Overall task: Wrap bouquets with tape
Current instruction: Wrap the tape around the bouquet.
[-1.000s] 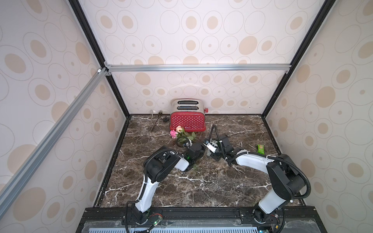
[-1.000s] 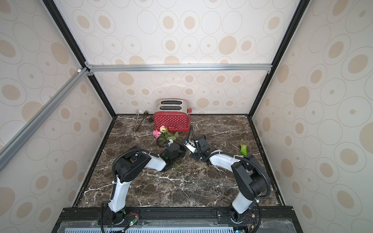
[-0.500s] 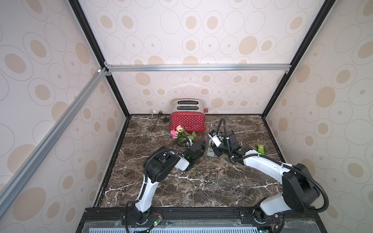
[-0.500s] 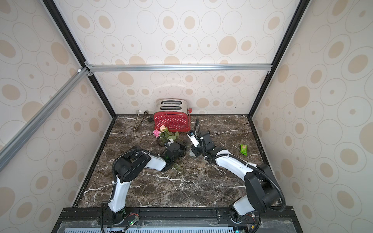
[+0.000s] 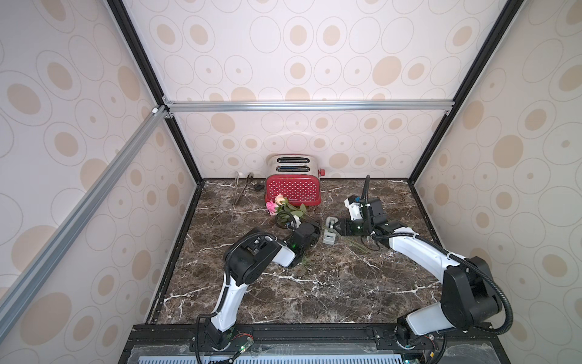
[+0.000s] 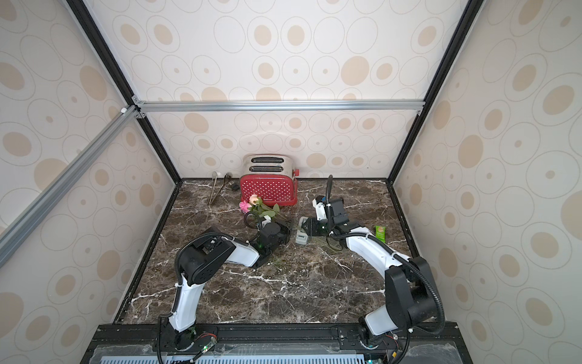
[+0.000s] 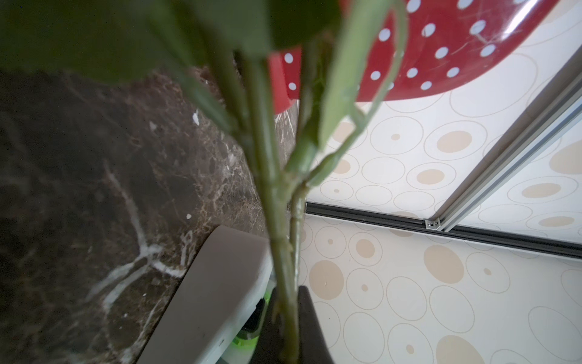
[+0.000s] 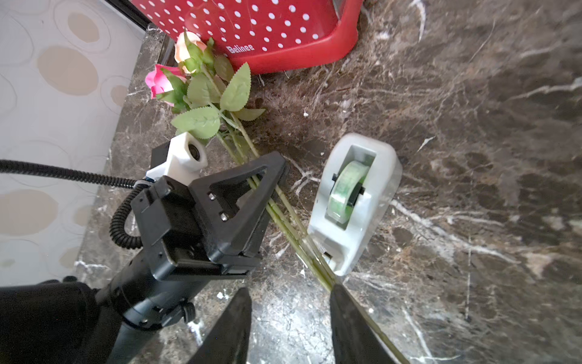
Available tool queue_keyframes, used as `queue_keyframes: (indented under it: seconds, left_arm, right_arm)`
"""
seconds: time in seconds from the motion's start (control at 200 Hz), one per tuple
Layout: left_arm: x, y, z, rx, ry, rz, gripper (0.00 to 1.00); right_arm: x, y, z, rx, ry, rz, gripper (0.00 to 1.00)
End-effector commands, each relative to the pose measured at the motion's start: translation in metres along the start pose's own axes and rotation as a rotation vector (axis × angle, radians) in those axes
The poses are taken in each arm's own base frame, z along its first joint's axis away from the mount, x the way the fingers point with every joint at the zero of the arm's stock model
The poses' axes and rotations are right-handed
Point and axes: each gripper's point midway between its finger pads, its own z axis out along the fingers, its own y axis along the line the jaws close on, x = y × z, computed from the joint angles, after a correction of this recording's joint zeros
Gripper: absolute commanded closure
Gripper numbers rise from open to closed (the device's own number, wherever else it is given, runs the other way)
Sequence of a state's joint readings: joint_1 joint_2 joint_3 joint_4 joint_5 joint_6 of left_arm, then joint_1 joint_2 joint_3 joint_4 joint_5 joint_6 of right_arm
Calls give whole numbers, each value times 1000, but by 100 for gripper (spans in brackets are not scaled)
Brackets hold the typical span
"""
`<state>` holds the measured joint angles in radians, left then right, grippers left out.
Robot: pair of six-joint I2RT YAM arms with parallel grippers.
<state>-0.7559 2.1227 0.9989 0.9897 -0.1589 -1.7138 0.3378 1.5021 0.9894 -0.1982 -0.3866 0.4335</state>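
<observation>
Left arm [image 5: 231, 293] and right arm [image 5: 419, 249]: glossy white shell links, chunky matte black joint housings [image 5: 469, 290]. Black corrugated cable [image 5: 505, 304] along right arm, and the same ribbed kind, partly coiled, on left arm [image 8: 63, 173]. Left gripper [image 8: 275, 167]: black, triangular open-frame fingers, two silver screws [image 8: 223, 216] inside the frame, boxy black body behind. White camera mount [image 8: 185, 154] with round lens hole on left wrist. Green light [image 5: 294, 244] at left wrist. Right gripper [image 8: 289, 290]: plain black tapered fingers [image 8: 349, 324]. White camera block [image 5: 352, 205] with blue bit on right wrist. Black bases on black rail [image 5: 315, 334].
</observation>
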Motion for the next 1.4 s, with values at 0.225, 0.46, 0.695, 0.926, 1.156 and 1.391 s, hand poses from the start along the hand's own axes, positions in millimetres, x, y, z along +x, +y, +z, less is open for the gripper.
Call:
queue_keyframes:
  seconds: [0.225, 0.46, 0.695, 0.926, 1.156, 1.391]
  left_arm:
    - [-3, -22, 1, 90, 0, 62, 100]
    - [-2, -20, 3, 105, 12, 69, 100]
    - [-3, -22, 3, 104, 10, 86, 100]
    - [0, -27, 4, 127, 19, 102, 100]
    - [-3, -26, 4, 139, 19, 101, 100]
    - [-6, -26, 3, 153, 20, 102, 100]
  right_arm:
    - [13, 6, 12, -133, 163, 319, 55]
    - [7, -16, 12, -76, 169, 203, 54]
    - [-2, -23, 19, -57, 182, 141, 54]
    - [-8, -19, 27, -161, 225, 231, 53]
    - [10, -19, 28, -264, 292, 276, 52]
    - [20, -12, 32, -372, 342, 337, 53]
